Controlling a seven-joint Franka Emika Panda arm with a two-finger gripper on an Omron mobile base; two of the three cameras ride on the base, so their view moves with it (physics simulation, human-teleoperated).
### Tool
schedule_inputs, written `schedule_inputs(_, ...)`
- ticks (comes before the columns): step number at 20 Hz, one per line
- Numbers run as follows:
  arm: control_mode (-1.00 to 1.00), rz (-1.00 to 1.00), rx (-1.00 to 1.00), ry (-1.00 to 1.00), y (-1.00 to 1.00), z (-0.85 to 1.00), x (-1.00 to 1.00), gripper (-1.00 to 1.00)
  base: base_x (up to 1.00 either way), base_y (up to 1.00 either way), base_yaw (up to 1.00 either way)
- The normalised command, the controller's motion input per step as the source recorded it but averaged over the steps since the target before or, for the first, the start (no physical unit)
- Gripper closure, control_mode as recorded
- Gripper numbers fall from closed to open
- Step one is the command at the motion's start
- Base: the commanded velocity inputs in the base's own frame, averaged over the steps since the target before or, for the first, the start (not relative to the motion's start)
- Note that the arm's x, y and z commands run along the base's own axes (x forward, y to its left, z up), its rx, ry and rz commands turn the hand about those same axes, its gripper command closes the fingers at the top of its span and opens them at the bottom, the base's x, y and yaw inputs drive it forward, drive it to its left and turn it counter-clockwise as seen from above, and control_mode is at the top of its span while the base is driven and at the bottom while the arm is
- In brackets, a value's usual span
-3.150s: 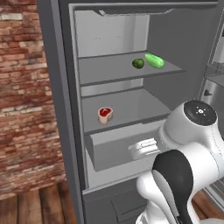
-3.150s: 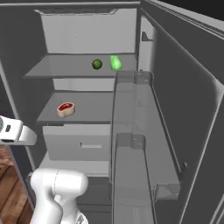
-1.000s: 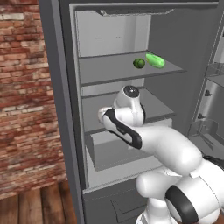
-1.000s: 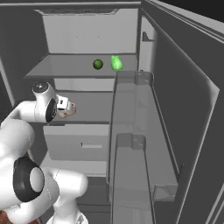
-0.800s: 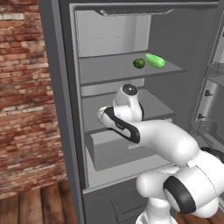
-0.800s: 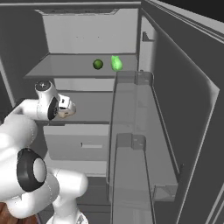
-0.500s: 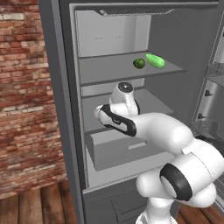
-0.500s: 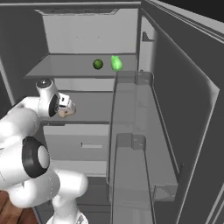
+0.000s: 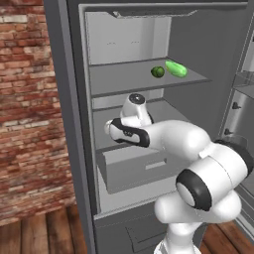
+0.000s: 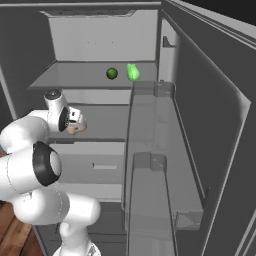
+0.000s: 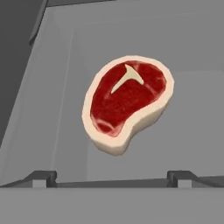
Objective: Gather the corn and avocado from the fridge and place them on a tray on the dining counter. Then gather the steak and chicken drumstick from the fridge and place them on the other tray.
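Home kitchen: open fridge (image 9: pixel 208 44), brick wall (image 9: pixel 25 99).

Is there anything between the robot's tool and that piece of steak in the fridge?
Nothing visible does. In the hand view the steak lies alone on the bare fridge shelf, straight ahead of the open tool, with only clear shelf between its tips and the meat.

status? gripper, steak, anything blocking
Gripper open, above the steak, not touching. Steak flat on the fridge's middle shelf. Nothing between fingertips and steak. Two green items on the shelf above.
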Motion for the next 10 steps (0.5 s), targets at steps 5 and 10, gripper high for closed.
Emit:
schedule_inputs(5,-1.00,-0.01,0.00,0.00,0.01,-0.17,0.24,-1.00,0.00,0.00,0.00)
schedule_inputs(10,-1.00,-0.01,0.00,0.00,0.10,-0.14,0.23,-1.00,0.00,0.00,0.00)
